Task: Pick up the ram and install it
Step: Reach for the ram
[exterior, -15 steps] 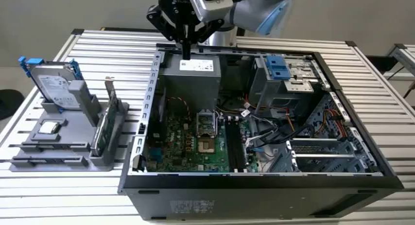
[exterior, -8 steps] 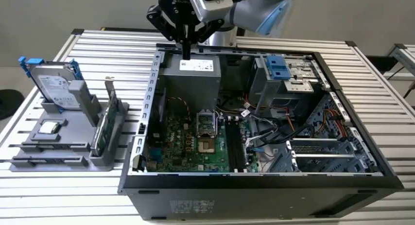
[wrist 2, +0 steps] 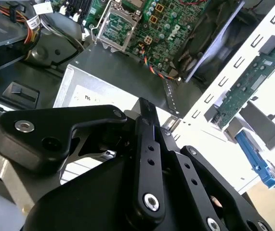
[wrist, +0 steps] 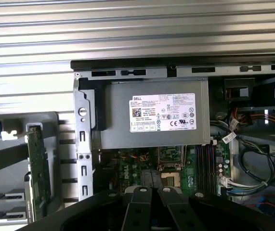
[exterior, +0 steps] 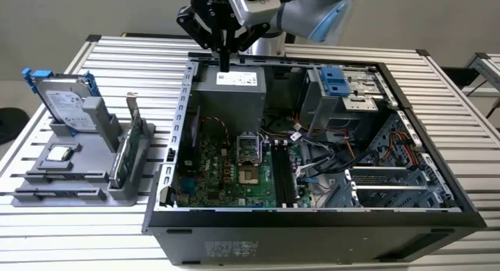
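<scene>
Gripper (exterior: 224,66) clenched, fingers together, hanging over PSU (exterior: 229,89) at rear of open case (exterior: 312,217), ram (exterior: 143,137) looks like the dark board standing in rack (exterior: 78,192) on bench (exterior: 117,54), exterior view's left, just beside green card (exterior: 123,161), can't confirm

The exterior view stands off the arm, high before the open computer case (exterior: 312,233), looking down at a slant that takes in the whole case, the grey holder (exterior: 117,192) on the exterior view's left and the slatted table (exterior: 133,54). The first wrist view looks almost straight down, fairly near, on the power supply (wrist: 118,120). The second wrist view sits close behind the gripper (wrist 2: 146,108), looking slantwise past its black links. All three share the power supply and the motherboard (exterior: 226,171).
</scene>
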`<state>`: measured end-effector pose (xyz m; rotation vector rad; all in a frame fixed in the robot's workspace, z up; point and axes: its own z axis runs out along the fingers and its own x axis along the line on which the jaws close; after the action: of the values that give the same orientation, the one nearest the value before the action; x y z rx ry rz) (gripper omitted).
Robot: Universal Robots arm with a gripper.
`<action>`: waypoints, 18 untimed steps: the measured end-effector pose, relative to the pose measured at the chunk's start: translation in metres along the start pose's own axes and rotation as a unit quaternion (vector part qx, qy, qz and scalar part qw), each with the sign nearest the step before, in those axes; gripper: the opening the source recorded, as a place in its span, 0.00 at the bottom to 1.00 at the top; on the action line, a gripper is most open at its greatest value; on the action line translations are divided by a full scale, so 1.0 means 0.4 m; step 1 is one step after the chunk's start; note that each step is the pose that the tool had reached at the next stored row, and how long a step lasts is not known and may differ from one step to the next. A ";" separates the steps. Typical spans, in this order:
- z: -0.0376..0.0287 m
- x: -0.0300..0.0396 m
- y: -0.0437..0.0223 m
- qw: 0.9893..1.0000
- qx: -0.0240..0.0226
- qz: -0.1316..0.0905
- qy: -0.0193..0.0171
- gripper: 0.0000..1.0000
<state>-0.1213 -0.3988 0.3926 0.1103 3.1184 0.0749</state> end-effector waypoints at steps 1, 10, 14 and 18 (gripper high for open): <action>0.000 0.000 0.000 1.000 0.000 0.000 0.000 0.00; 0.000 0.022 -0.002 1.000 0.000 0.000 0.000 0.00; -0.001 0.032 -0.002 1.000 0.000 0.000 0.000 0.00; -0.001 0.041 -0.003 1.000 0.000 0.000 0.000 0.00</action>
<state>-0.1378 -0.3988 0.3926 0.1105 3.1183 0.0751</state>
